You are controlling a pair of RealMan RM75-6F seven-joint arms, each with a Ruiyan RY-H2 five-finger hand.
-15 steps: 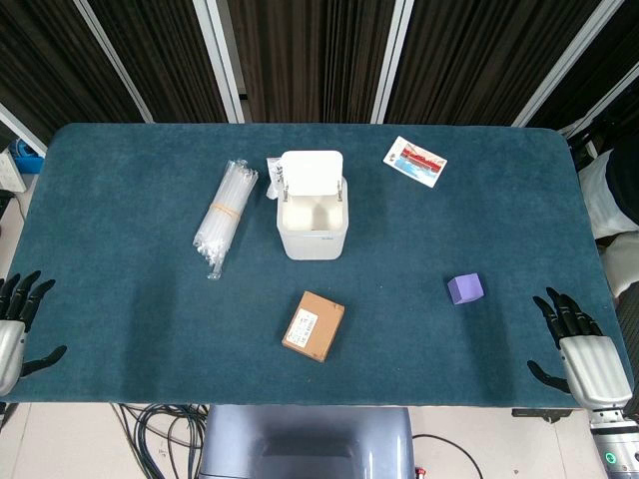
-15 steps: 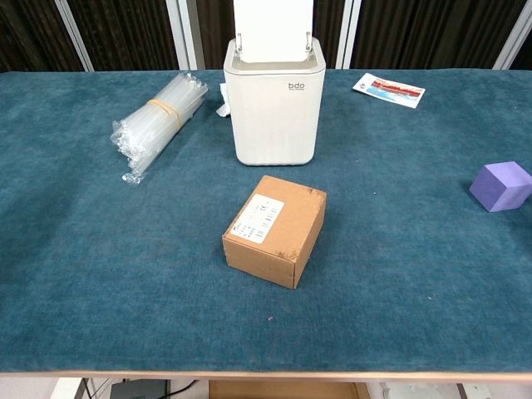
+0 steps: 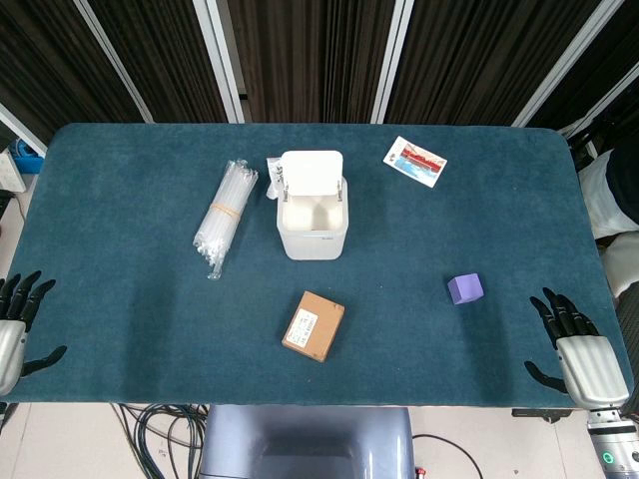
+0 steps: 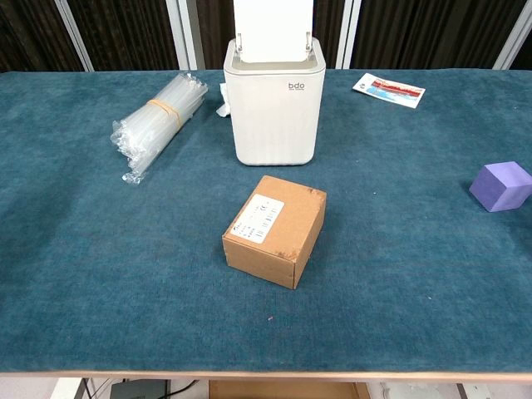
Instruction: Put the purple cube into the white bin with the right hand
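The purple cube (image 3: 465, 288) lies on the blue table toward the right side; the chest view shows the cube (image 4: 501, 186) at its right edge. The white bin (image 3: 314, 217) stands near the table's middle back with its lid raised, and in the chest view the bin (image 4: 275, 101) sits at top centre. My right hand (image 3: 573, 346) hovers over the table's front right corner, fingers spread, holding nothing, a short way right of and nearer than the cube. My left hand (image 3: 18, 326) hovers over the front left edge, fingers apart and empty.
A brown cardboard box (image 3: 314, 325) lies in front of the bin. A bundle of clear plastic tubes (image 3: 226, 215) lies left of the bin. A printed card (image 3: 414, 161) sits at the back right.
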